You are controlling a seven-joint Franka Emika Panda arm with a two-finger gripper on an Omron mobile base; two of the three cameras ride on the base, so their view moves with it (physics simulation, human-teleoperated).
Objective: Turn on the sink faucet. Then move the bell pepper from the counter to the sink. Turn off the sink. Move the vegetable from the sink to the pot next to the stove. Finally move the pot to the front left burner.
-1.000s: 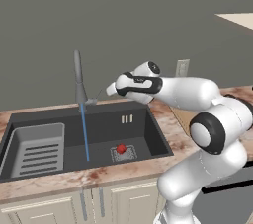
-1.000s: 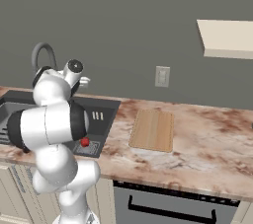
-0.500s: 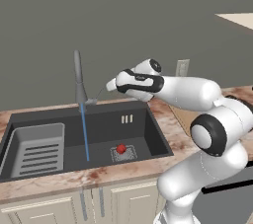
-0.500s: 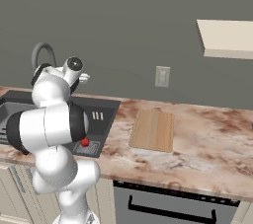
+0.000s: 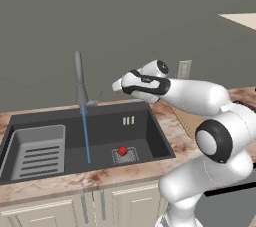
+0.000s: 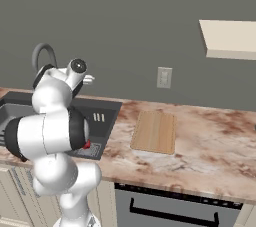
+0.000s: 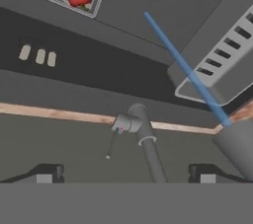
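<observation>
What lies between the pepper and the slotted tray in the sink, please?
In the left base view, the blue water stream falls from the faucet onto the bare sink floor between the pepper and the tray.

Sink faucet (image 5: 79, 78): matt grey metal, smooth, no visible sheen. Sink (image 5: 150, 136): dark grey basin, matt and smooth; the slotted tray insert (image 5: 37, 152) at its left end is a lighter grey, likewise matt. Bell pepper (image 5: 122, 150): glossy red skin, seated on the drain grate. Counter (image 6: 200, 136): polished-looking pinkish-beige marble pattern with brown veining. Cutting board (image 6: 154, 131) near the counter's middle: pale wood, matt, fine straight grain. Cabinet fronts (image 5: 125, 206) below the front edge: cream, painted, smooth. Gripper (image 5: 117, 85): white casing, smooth, slightly glossy, with dark matt fingertips (image 7: 47, 173).
</observation>
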